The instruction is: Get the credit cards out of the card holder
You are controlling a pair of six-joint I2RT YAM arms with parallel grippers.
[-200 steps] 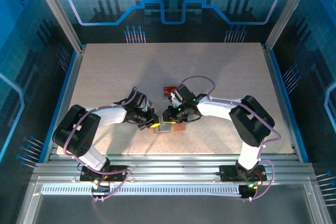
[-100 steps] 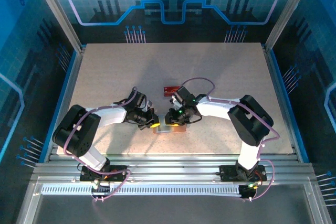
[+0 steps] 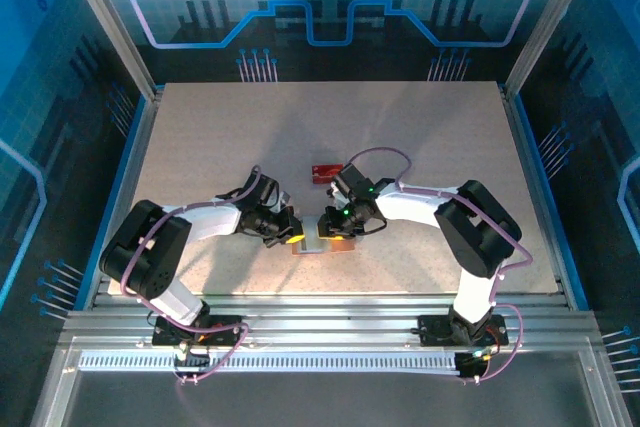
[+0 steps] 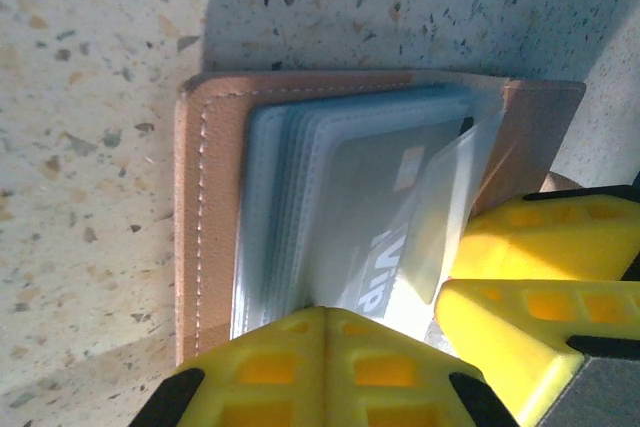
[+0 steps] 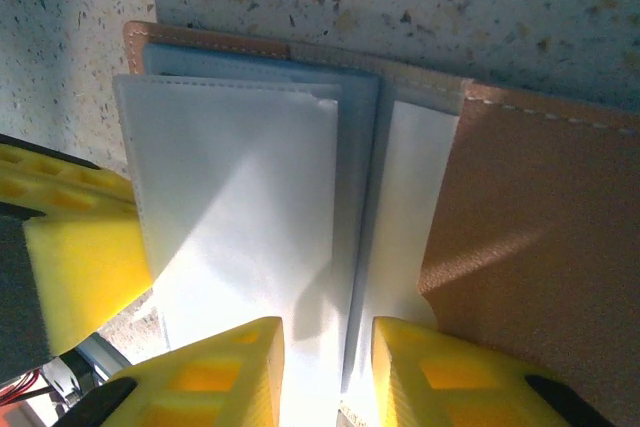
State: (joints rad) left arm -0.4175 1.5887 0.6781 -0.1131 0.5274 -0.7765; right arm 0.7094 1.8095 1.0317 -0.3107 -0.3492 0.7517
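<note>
The tan-brown card holder (image 3: 343, 244) lies open on the table between both grippers. Its clear sleeves (image 4: 290, 177) fan out, and a grey credit card (image 4: 370, 197) printed "VIP" sits inside one. One clear leaf (image 4: 450, 207) stands lifted. My left gripper (image 4: 325, 312) is shut, its tips meeting at the sleeves' near edge. My right gripper (image 5: 328, 367) has a gap between its fingers, astride the sleeves' fold (image 5: 360, 247), beside the brown cover (image 5: 540, 237). A red credit card (image 3: 324, 170) lies flat on the table just beyond the holder.
The speckled beige table (image 3: 420, 137) stretches wide behind and to both sides. Metal frame rails (image 3: 320, 322) run along the near edge. Both arms (image 3: 210, 219) converge low near the front centre, so the grippers' yellow fingers (image 4: 540, 242) crowd each other.
My right gripper has edged slightly toward the near side over the holder. The left gripper and the red card stay where they were.
</note>
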